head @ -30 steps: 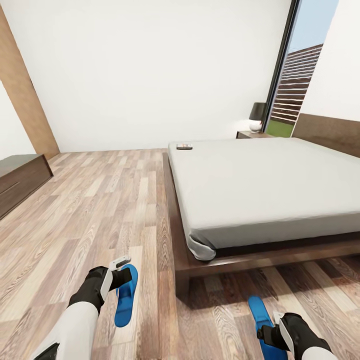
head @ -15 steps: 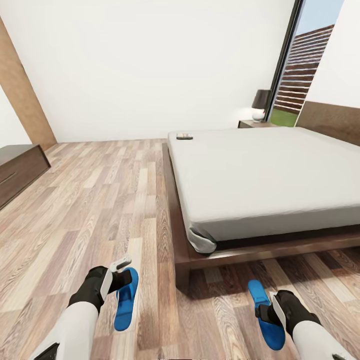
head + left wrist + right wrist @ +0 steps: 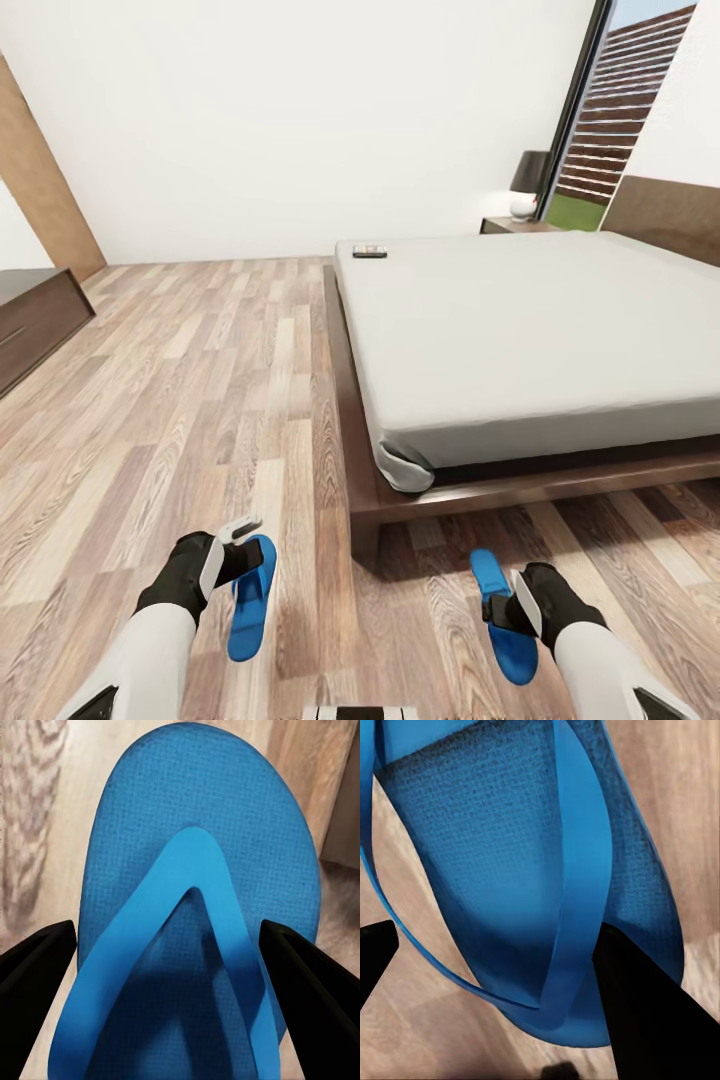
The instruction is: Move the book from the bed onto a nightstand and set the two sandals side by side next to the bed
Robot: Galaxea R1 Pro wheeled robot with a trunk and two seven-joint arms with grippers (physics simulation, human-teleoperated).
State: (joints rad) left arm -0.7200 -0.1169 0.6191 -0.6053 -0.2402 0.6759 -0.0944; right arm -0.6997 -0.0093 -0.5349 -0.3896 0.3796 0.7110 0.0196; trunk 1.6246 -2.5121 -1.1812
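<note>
**A:** Where do we stand with the sandals?

**B:** We carry one in each arm. The left gripper has the left sandal held about level over the plank floor, and in the left wrist view the two fingers sit on either side of the sole, pinching its edges. The right gripper has the right sandal near the foot corner of the bed, its fingers closed across the strap end of the sole.

**A:** How do we expect them to handle?

**B:** Light and flexible, we judge. Foam-like soles bend, so a grip at one end lets the free end droop and swing. The textured surface should give the pads some bite, but the thin strap is a poor hold, since it would stretch and twist. We would keep to the sole's edges near the middle.

**A:** And setting them down?

**B:** Low and flat, sole to floor, because a soft sandal dropped from height may bounce or flip. They are well apart now, so we must bring them close beside the bed.

**A:** The book?

**B:** The book lies on the far corner of the mattress, near the nightstand with the lamp. Thin and stiff enough, we think, but it lies flat, so hard to get under.
</note>
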